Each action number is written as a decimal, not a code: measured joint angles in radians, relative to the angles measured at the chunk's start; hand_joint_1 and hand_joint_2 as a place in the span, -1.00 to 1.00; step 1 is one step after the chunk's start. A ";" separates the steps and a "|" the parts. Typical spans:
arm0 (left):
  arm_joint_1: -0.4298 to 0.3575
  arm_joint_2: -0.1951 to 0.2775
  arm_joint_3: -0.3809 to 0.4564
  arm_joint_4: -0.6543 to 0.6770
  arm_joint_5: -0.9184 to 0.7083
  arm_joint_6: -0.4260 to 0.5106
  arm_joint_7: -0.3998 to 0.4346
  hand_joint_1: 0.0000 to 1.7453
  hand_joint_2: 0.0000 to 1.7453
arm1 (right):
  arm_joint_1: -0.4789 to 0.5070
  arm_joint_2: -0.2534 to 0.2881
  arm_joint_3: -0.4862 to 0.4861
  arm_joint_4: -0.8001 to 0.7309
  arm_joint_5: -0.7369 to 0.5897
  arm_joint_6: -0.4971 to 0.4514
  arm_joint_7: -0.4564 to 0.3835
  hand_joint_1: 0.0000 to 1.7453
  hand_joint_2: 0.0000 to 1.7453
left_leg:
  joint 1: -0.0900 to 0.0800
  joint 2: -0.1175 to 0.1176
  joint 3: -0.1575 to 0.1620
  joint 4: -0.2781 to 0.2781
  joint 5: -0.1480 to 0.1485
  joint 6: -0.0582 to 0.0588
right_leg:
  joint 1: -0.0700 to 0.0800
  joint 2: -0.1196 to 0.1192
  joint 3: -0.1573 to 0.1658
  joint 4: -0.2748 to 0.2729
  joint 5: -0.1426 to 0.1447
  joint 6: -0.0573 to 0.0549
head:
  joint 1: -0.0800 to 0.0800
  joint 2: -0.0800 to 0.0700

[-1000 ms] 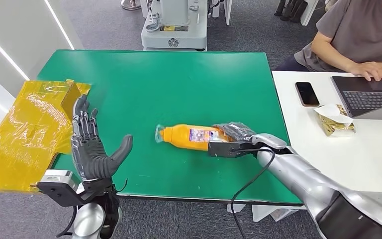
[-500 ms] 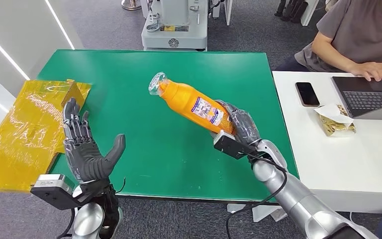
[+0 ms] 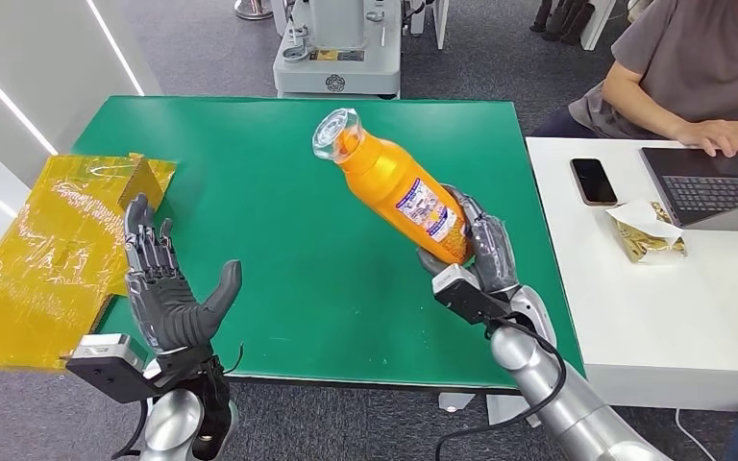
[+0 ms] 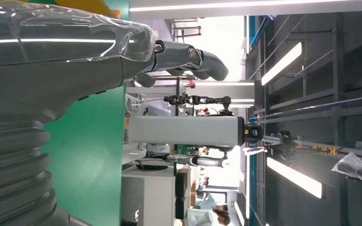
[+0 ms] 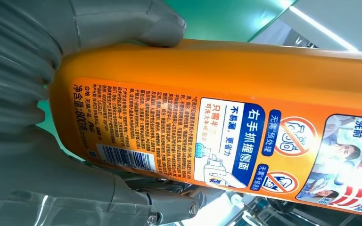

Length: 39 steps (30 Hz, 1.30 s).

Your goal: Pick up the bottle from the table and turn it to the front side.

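Gripping the orange bottle [image 3: 399,188] by its lower end, the right hand [image 3: 476,252] holds it clear above the green table [image 3: 279,173], tilted with its clear cap [image 3: 335,133] pointing up and away from the robot. Its label [image 5: 226,141], seen close in the right wrist view, carries a barcode, dense Chinese print, "800" and a blue panel reading 右手抓握侧面. Off to the side, the left hand [image 3: 165,288] is raised with fingers spread, holding nothing, beside a yellow wrapped box [image 3: 53,250].

Orange bottle [image 3: 399,187] (clear cap, printed label) tilts neck-up above the green table [image 3: 279,182], held at its base.
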 joint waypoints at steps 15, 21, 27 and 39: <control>-0.011 0.008 0.000 0.007 0.003 0.008 -0.009 -1.00 1.00 | 0.023 0.003 -0.013 -0.029 0.002 -0.054 -0.049 1.00 1.00 | 0.000 0.000 0.000 0.000 0.000 0.000 | 0.000 0.000 0.000 0.000 0.000 0.000 | 0.000 0.000; -0.105 0.025 -0.005 0.042 -0.025 -0.077 0.037 -1.00 1.00 | 0.040 0.038 -0.015 -0.037 0.013 -0.073 -0.087 1.00 1.00 | 0.000 0.000 0.000 0.000 0.000 0.000 | 0.000 0.000 0.000 0.000 0.000 0.000 | 0.000 0.000; -0.233 0.036 -0.060 0.127 -0.029 -0.267 0.124 -1.00 1.00 | -0.027 0.117 0.004 0.054 0.016 0.008 -0.116 1.00 1.00 | 0.000 0.000 0.000 0.000 0.002 -0.002 | 0.000 0.001 0.000 0.001 0.001 -0.001 | 0.000 0.000; -0.356 0.027 -0.120 0.236 -0.035 -0.323 0.158 -1.00 1.00 | -0.128 0.236 0.028 0.244 0.008 0.025 -0.164 1.00 1.00 | 0.000 0.000 0.000 0.000 0.002 -0.002 | 0.000 0.000 0.000 0.001 0.001 -0.001 | 0.000 0.000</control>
